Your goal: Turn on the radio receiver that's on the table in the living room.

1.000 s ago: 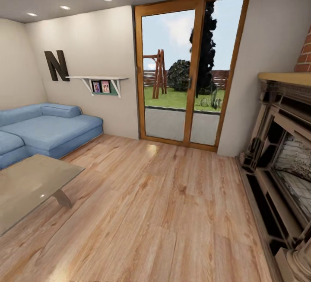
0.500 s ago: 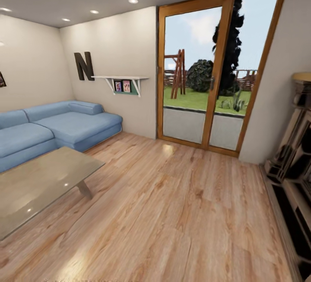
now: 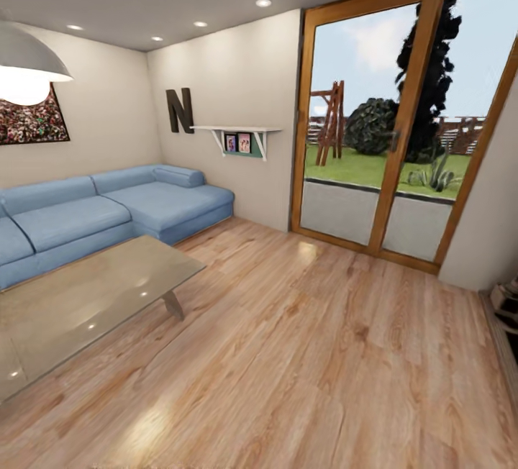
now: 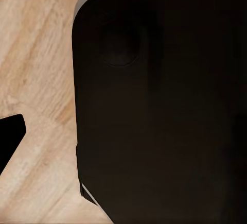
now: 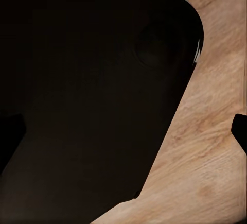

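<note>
The desk (image 3: 86, 296), a low glossy grey-brown slab, ran out of the head view at its left edge, so only its right part and one angled leg (image 3: 173, 305) could be made out. The visible part of its top carried only reflected ceiling lights. Behind its far long edge sat the blue L-shaped sofa (image 3: 108, 210), under a black "N" (image 3: 180, 111) and a white wall shelf (image 3: 241, 135). Wood-framed glass doors (image 3: 403, 124) stood well apart from the desk, across the plank floor (image 3: 309, 354). In each wrist view a large dark rounded body (image 4: 159, 105) hung over floor planks. Whether either end effector was open or closed could not be told.
</note>
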